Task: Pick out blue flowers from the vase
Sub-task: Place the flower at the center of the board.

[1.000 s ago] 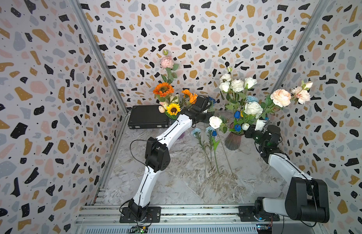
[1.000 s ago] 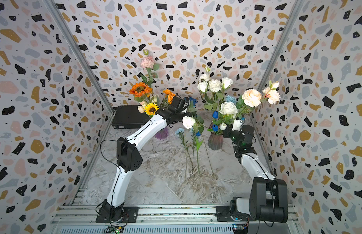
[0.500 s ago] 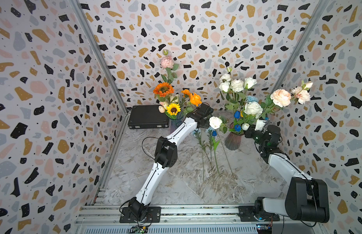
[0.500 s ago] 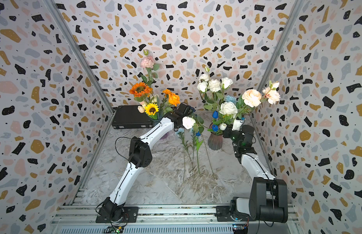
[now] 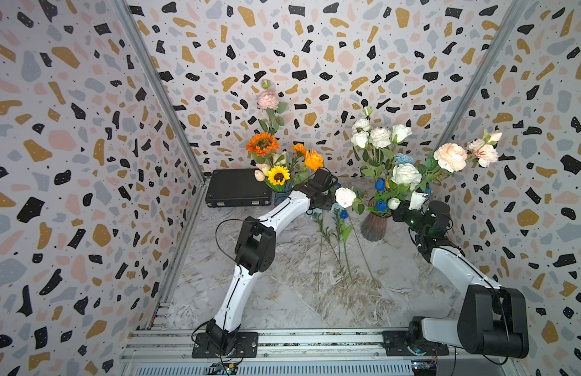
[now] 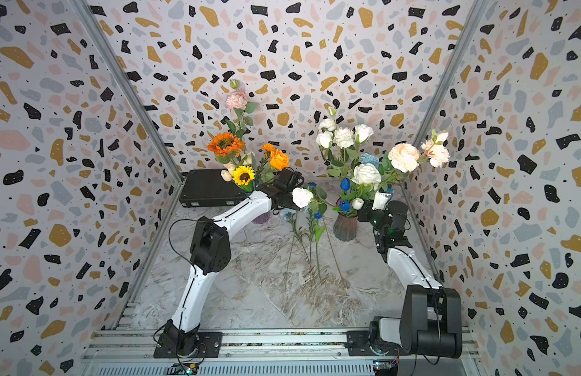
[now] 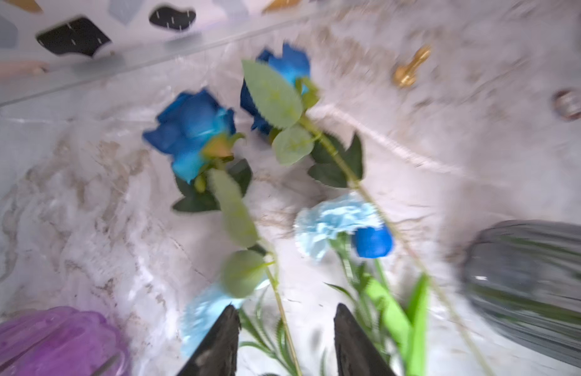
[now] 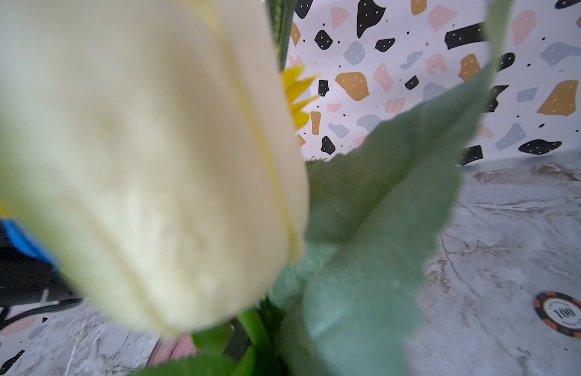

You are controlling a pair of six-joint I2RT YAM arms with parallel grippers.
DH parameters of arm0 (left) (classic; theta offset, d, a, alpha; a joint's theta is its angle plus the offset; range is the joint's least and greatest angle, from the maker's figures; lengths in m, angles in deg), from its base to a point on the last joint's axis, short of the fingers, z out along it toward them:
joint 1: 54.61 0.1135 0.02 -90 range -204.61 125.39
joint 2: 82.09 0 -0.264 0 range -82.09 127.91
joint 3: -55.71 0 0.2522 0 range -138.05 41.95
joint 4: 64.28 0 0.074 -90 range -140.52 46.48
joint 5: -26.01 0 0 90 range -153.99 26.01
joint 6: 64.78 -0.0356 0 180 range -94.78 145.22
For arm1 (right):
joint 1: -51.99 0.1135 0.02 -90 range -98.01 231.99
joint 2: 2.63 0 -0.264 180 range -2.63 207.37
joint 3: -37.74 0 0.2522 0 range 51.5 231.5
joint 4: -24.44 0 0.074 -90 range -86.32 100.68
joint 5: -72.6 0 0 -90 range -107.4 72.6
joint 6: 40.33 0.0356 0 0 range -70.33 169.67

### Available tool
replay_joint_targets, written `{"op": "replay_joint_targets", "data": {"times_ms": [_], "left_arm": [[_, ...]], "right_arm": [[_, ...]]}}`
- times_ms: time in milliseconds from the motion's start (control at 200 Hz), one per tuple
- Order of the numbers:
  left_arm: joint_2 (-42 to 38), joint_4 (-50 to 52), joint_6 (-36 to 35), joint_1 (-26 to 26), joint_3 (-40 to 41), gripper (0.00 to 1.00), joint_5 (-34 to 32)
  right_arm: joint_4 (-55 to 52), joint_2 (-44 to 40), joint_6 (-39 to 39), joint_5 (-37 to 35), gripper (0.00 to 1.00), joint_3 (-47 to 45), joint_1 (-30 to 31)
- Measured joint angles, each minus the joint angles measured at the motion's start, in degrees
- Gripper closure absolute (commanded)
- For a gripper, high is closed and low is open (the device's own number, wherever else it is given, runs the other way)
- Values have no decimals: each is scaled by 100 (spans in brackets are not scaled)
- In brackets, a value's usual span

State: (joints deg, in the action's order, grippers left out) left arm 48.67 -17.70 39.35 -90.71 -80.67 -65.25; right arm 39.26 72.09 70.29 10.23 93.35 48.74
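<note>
Now: left gripper [image 7: 285, 341] jaws parted, gripping nothing; green stem [image 7: 284, 320] passes loose between them. Blue flowers [image 7: 191, 130] lie on marble floor [image 5: 282, 293], centre, between purple vase [image 7: 54, 341] left and grey vase [image 5: 375, 224] right. 2 blue buds [image 5: 380, 184] stand in grey vase. Right gripper [image 5: 412, 203] buried among blooms; grip cannot be told.

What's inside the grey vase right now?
The grey vase holds white roses, peach roses, two dark blue buds and a pale blue carnation. Foliage covers anything deeper, so more blue may be hidden.
</note>
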Motion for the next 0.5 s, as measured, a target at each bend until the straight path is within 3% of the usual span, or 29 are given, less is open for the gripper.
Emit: {"op": "replay_joint_targets", "data": {"times_ms": [210,496], "left_arm": [[-693,-326,-125,-31,-96,46,380],[-2068,-1027,-518,-227,1060,39,669]], "right_arm": [[0,-2,4,0,74,0,0],[-11,-11,11,7,74,0,0]]}}
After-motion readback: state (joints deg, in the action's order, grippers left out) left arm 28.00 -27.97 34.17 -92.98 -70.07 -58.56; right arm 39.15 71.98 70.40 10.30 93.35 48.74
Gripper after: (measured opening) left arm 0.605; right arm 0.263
